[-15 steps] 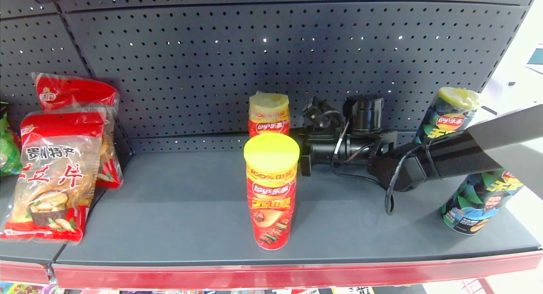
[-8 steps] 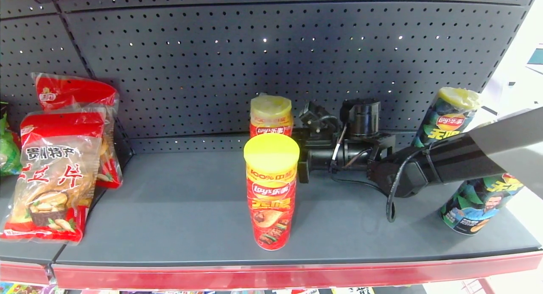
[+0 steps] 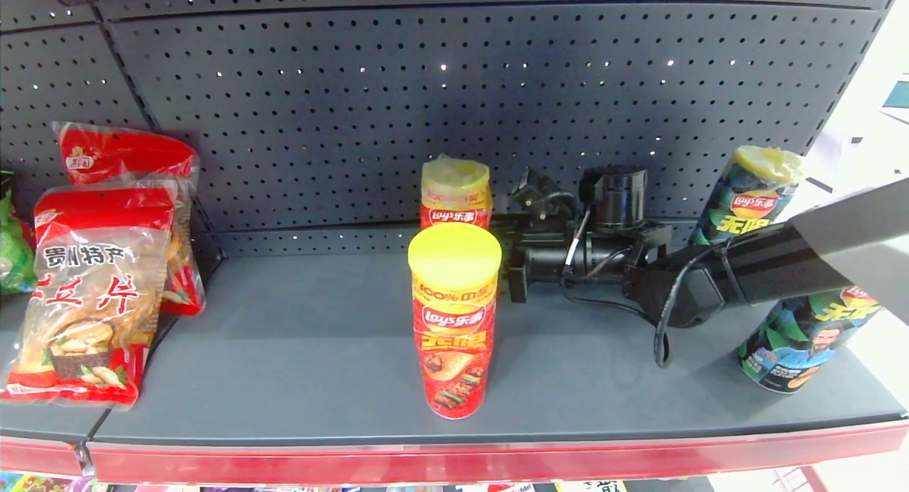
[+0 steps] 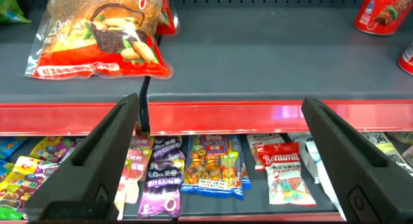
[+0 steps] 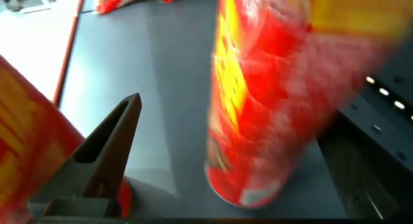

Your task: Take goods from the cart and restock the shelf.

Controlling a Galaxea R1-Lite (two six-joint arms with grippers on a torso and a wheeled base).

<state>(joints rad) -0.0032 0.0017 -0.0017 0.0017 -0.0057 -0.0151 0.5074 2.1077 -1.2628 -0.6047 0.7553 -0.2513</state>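
Rear can (image 3: 455, 192): stands upright at the back edge of the shelf (image 3: 298, 364), about mid-length, close to the pegboard; long axis vertical.
Look: red tube with a yellow band and a cloudy, slightly rumpled lid; probably light and easy to tip.
Right tool (image 3: 507, 256): low on the can's right side, pointing along the back edge toward the left end. Its fingers are spread on either side of the can with gaps showing, so it is released, not clamping.
Key relation: the can sits between the fingers, straight ahead of the tool. Pulling out likely calls for a straight retreat toward the right end, or a finger may drag the can.
Nearer arm: right.
Front can (image 3: 454, 321): upright, directly in front of the rear can toward the front edge, near the tool's nearer finger.
Left tool (image 4: 219, 104): fingers wide apart, empty, low before the front edge.
Green cans (image 3: 802, 336): right end.
Bags (image 3: 92, 293): left end.
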